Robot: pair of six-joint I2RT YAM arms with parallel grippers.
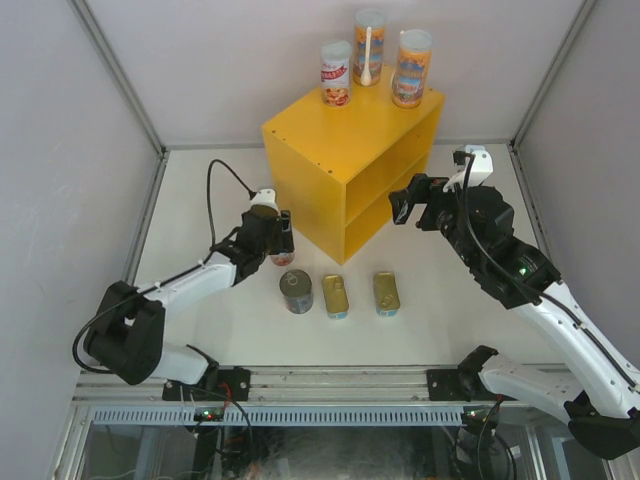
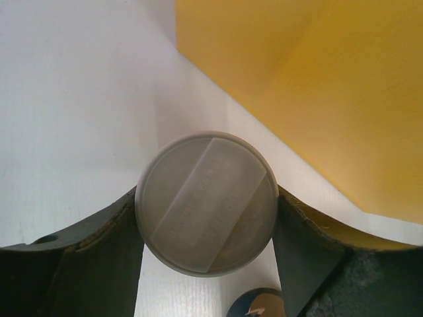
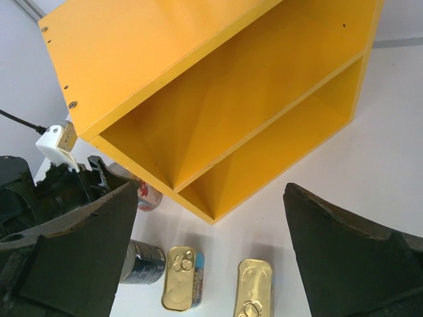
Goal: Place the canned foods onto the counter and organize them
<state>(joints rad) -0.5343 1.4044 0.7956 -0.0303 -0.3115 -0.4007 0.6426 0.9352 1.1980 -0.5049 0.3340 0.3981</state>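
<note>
Three tall slim cans stand on the flat top of the yellow counter. My left gripper is shut on the fourth tall can, upright beside the counter's near left corner; in the left wrist view its grey lid sits between the fingers. The dark round tin and two flat gold-topped tins lie on the table in front of the counter. My right gripper is open and empty by the counter's right opening, and hangs above the flat tins.
The counter's two inner compartments face my right gripper. The left arm's black cable loops over the table on the left. Grey walls close the table at the back and both sides.
</note>
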